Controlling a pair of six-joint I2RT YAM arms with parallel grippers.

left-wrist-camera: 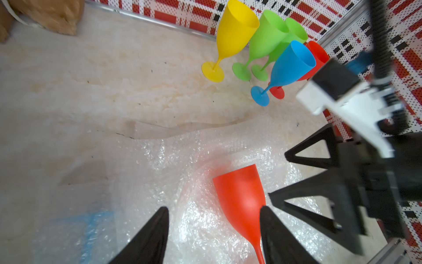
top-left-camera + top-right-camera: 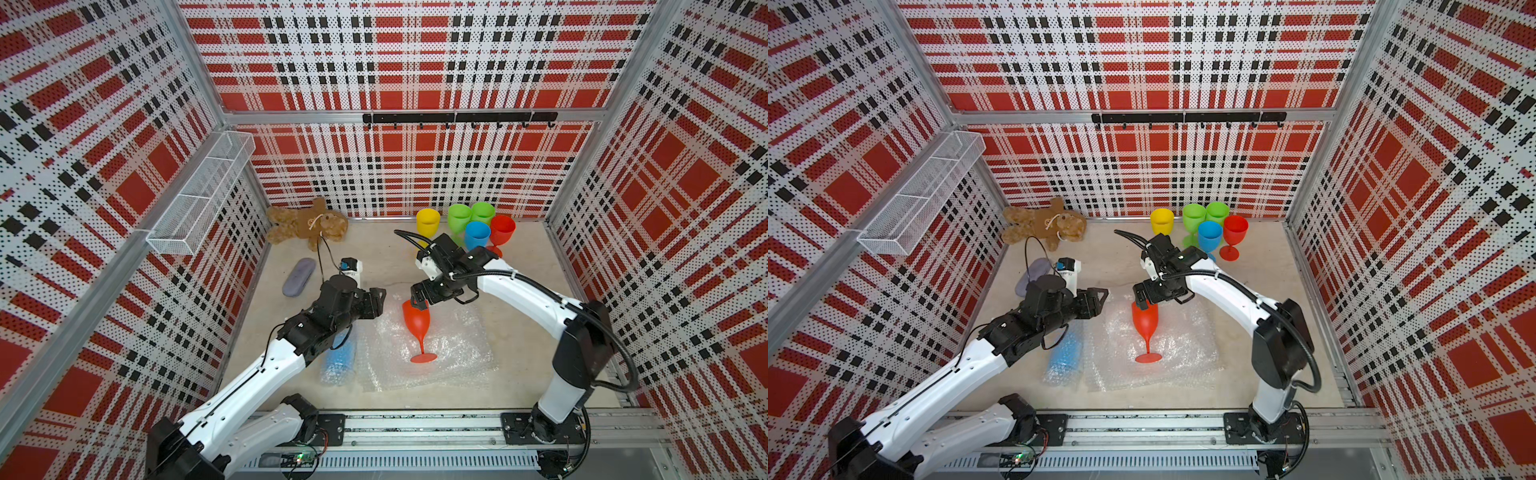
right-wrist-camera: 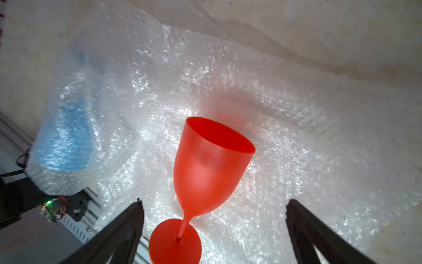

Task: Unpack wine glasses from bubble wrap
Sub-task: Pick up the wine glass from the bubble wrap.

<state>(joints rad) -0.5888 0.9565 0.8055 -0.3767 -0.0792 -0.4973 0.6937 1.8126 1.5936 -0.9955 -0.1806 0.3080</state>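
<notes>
Near the tabletop's point(image 2: 374, 257) front middle, a smooth red goblet point(image 2: 417, 324) lies on its side on a flat, dimpled bubble wrap sheet point(image 2: 461, 345), mouth toward the rear edge. The right gripper point(image 3: 214, 202) hangs at its rim, jaws wide, not touching. The left gripper point(image 1: 214, 207) gapes empty beside. Well apart, five goblets point(image 2: 477, 235) stand near the rear right corner.

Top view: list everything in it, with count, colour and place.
upright goblets: five, yellow, two green, blue, red; far right of table.
flat bubble wrap: count unclear, clear; near middle.
loose goblet: one, red; lying on that wrap.
wrapped goblet: one, blue; left of it.
teddy bear: one, brown; far left.
case: one, grey; left side.
wire basket: one, white; left wall.
hook rail: one, black; back wall.
left end effector: one, black; open, beside the wrap.
right end effector: one, black; open over red goblet.
</notes>
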